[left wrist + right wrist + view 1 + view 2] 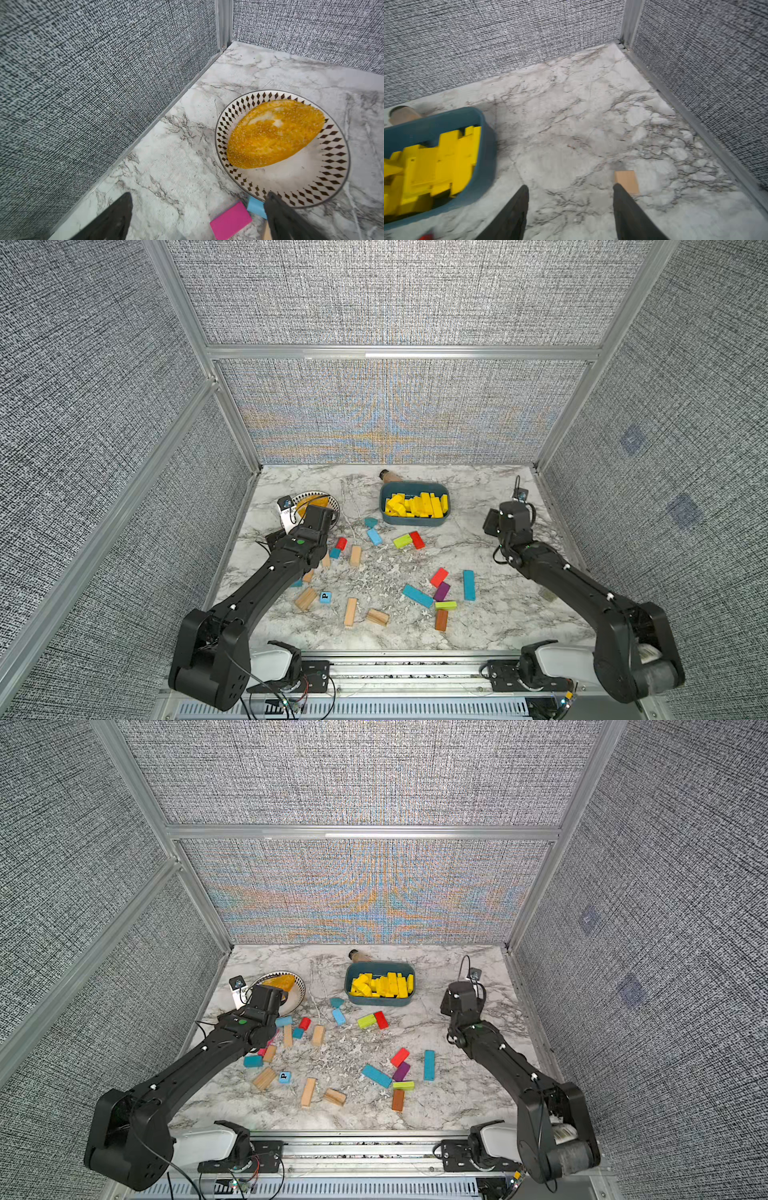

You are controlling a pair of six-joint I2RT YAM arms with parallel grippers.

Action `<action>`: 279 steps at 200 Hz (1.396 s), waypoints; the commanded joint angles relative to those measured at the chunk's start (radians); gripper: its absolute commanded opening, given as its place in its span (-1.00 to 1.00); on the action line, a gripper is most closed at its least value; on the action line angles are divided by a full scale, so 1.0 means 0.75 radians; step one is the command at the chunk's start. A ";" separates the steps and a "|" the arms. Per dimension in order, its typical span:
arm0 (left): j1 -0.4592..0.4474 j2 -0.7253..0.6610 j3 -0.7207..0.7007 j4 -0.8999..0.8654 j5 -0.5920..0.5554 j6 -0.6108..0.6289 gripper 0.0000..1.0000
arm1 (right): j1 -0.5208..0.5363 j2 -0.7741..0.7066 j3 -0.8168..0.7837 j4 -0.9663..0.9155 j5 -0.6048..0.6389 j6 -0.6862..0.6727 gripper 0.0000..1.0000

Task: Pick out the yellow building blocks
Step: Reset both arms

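Observation:
Several yellow building blocks [417, 506] [382, 985] [431, 166] lie piled in a dark blue bin [415, 523] [380, 1002] [488, 145] at the back middle of the marble table. Every yellow block I see is in that bin. My left gripper [199, 194] is open over bare marble near the left wall, beside a patterned plate [340, 145], and holds nothing. A pink block [230, 221] and a light blue block [255, 206] lie by one of its fingers. My right gripper [571, 186] is open and empty over marble to the right of the bin.
Red, teal, purple, lime-green [402, 541] and bare wood blocks [350, 612] lie scattered across the middle of the table. The plate holds an orange food item [274, 133]. A brown cylinder [390, 476] lies behind the bin. A small tan piece [626, 181] sits near the right gripper. Fabric walls enclose three sides.

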 commanded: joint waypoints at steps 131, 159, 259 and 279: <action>0.204 0.195 -0.560 1.469 0.523 0.741 1.00 | -0.250 0.290 -0.539 1.315 -0.552 -0.429 0.36; 0.265 0.293 -0.546 1.523 0.667 0.718 1.00 | -0.250 0.333 -0.614 1.497 -0.573 -0.439 0.43; 0.295 0.265 -0.524 1.435 0.696 0.710 1.00 | -0.247 0.321 -0.603 1.460 -0.571 -0.444 0.95; 0.295 0.276 -0.509 1.417 0.700 0.710 1.00 | -0.247 0.322 -0.604 1.460 -0.572 -0.444 0.95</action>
